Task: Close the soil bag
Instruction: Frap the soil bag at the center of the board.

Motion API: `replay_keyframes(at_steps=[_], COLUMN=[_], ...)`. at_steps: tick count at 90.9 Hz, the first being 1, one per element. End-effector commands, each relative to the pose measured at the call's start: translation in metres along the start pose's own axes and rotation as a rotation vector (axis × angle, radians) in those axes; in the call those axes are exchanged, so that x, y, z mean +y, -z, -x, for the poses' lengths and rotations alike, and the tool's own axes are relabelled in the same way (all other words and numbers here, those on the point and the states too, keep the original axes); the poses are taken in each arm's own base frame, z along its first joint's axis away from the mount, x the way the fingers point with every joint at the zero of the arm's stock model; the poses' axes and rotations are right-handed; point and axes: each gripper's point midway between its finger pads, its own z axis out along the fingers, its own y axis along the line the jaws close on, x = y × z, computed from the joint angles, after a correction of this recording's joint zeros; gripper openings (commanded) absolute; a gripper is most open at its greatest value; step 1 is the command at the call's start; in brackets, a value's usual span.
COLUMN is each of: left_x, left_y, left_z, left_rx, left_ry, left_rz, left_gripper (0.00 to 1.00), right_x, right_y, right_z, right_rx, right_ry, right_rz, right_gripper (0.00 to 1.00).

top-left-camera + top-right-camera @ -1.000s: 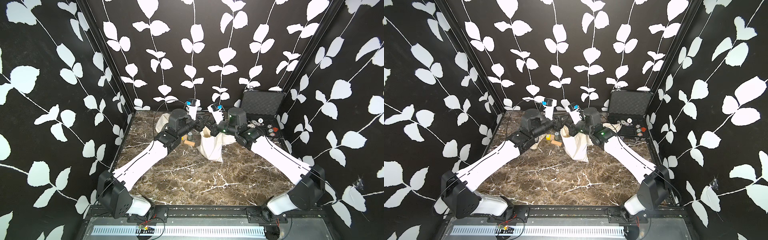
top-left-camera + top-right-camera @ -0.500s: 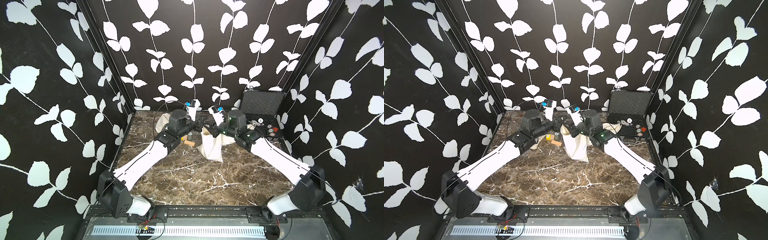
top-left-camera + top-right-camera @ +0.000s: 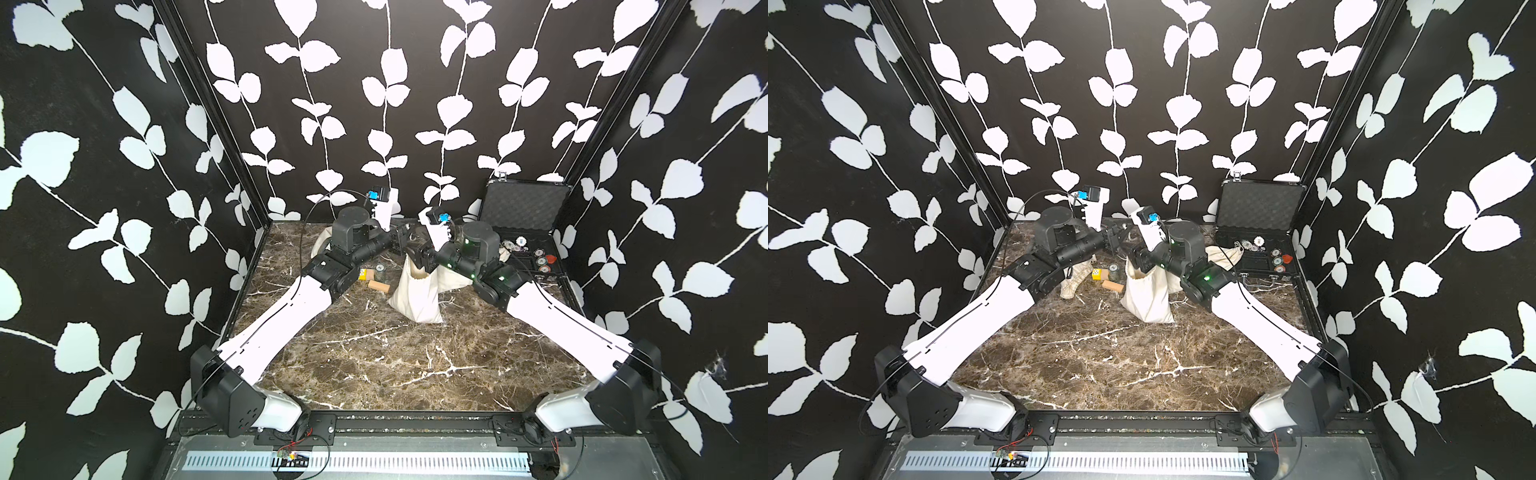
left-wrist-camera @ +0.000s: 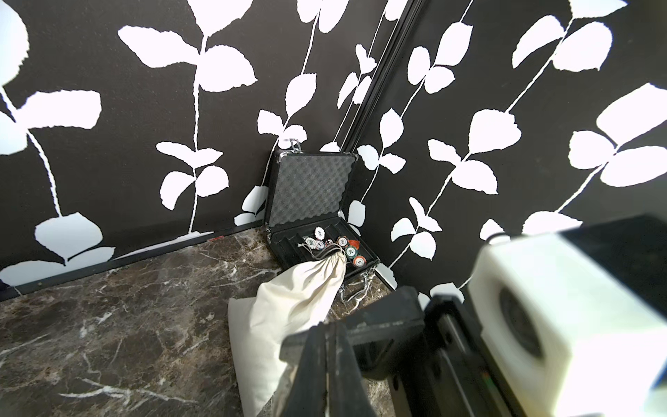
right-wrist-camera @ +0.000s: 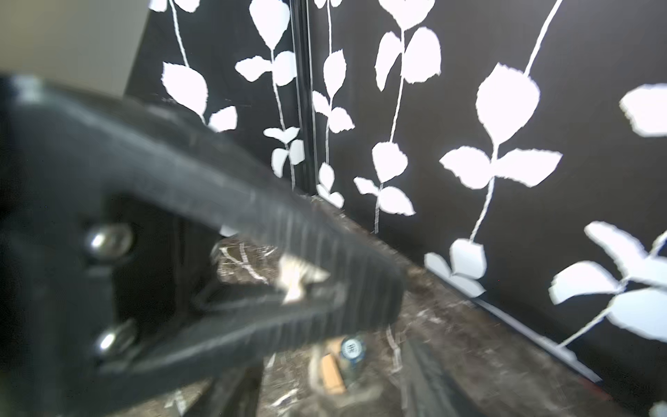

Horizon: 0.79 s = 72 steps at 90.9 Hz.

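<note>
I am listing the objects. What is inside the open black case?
Poker chips lie in the tray of the black case, and foam lines its raised lid. The tied neck of a cloth bag rests over the tray's front, so what is under it is hidden.

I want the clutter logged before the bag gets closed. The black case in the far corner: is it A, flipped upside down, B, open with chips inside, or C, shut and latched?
B: the black case has its lid raised, with poker chips in its tray.
</note>
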Motion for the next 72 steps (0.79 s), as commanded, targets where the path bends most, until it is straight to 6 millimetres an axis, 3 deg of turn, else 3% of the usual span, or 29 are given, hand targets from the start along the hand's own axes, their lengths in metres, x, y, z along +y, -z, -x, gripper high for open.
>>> replay_keyframes(at_steps=[1, 16, 19, 27, 36, 42, 50, 66, 72], left_x=[-0.032, -0.036, -0.033, -0.021, -0.006, 0.001, 0.009, 0.021, 0.023], left_y=[0.032, 0.078, 0.088, 0.116, 0.148, 0.163, 0.169, 0.171, 0.170], left_z=[0.055, 0.107, 0.118, 0.144, 0.167, 0.174, 0.175, 0.174, 0.170], left_rx=[-0.137, -0.251, -0.270, -0.335, -0.410, -0.436, -0.443, -0.437, -0.431], left_ry=[-0.040, -0.068, -0.067, -0.064, -0.061, -0.065, -0.058, -0.018, -0.007], left_rz=[-0.062, -0.049, -0.039, 0.010, 0.076, 0.109, 0.136, 0.145, 0.145], left_gripper=[0.00, 0.00, 0.00, 0.00, 0.00, 0.00, 0.00, 0.00, 0.00], right_x=[-0.021, -0.058, -0.066, -0.090, -0.113, -0.125, -0.138, -0.138, -0.132], right_y=[-0.009, -0.017, -0.012, 0.007, 0.037, 0.056, 0.074, 0.094, 0.100], right_z=[0.005, -0.079, -0.110, -0.170, -0.223, -0.242, -0.233, -0.131, -0.108], right_rx=[-0.011, 0.247, 0.332, 0.510, 0.712, 0.820, 0.860, 0.686, 0.642], right_ry=[0.021, 0.019, 0.013, 0.002, -0.017, -0.030, 0.017, 0.115, 0.125], right_rz=[-0.107, -0.244, -0.276, -0.364, -0.446, -0.481, -0.545, -0.564, -0.538], right_gripper=[0.50, 0.37, 0.37, 0.37, 0.37, 0.35, 0.30, 0.17, 0.13])
